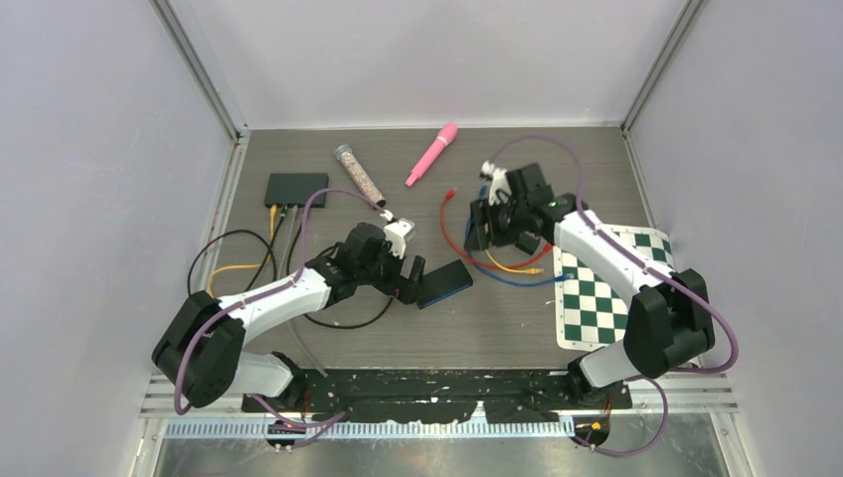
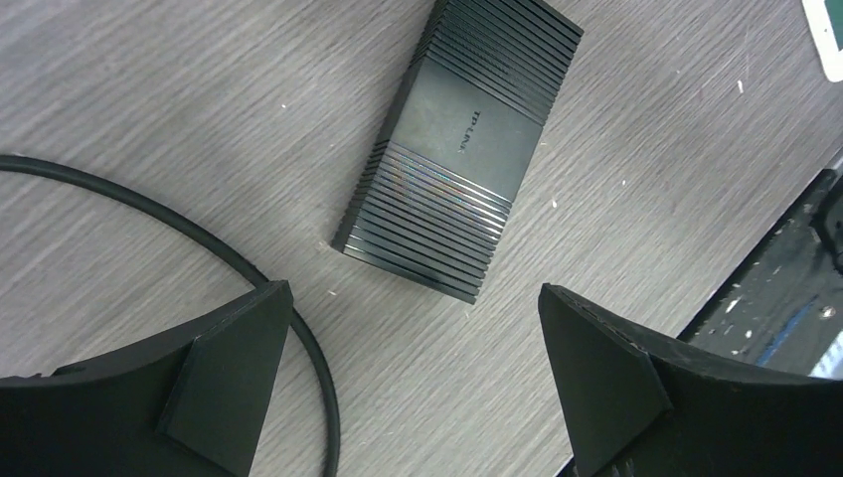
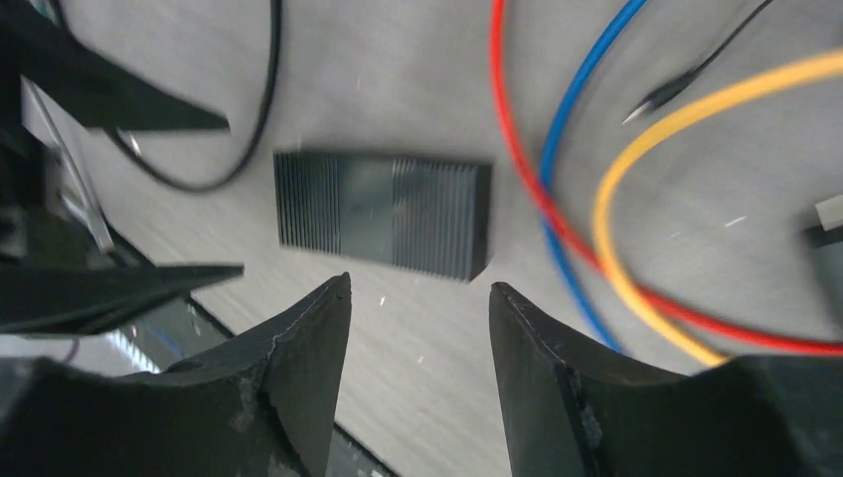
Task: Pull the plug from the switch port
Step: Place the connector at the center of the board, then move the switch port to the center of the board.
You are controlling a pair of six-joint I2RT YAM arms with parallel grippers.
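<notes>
On grey woodgrain table (image 2: 149, 99) | ribbed black rectangular switch (image 2: 457, 149) | smooth centre panel

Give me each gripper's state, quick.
Left gripper: open, holding nothing.
Right gripper: open, holding nothing.

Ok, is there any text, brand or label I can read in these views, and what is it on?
"TP-LINK": on the top face of the near switch, seen in the left wrist view.
Right wrist view: the same switch is blurred, nothing readable.
Far switch, tube: any markings are too small to read.
Nothing else shows text.
</notes>
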